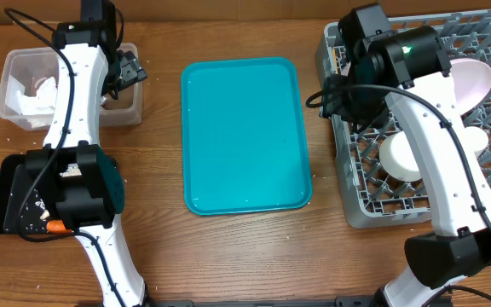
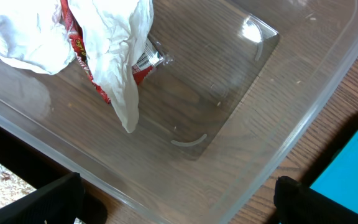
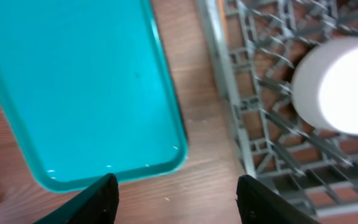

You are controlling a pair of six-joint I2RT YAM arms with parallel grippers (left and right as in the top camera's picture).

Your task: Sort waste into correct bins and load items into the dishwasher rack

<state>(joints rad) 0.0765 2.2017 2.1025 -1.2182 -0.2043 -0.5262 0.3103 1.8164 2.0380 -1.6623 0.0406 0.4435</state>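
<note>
At the bench's left edge, napkins and wrapper lie in the clear tub, carrot in the black tray; plate and bowl stand in the rack. Left pincer and right pincer gape empty; little seems left.

White bowl in rack, beside teal tray.

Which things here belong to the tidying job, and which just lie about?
Job: clear plastic rectangular tub, crumpled white napkins, red foil wrapper, black rectangular tray, grey lattice plastic rack, round white bowl, pale pinkish plate, flat teal serving tray.
Lying about: nothing.
</note>
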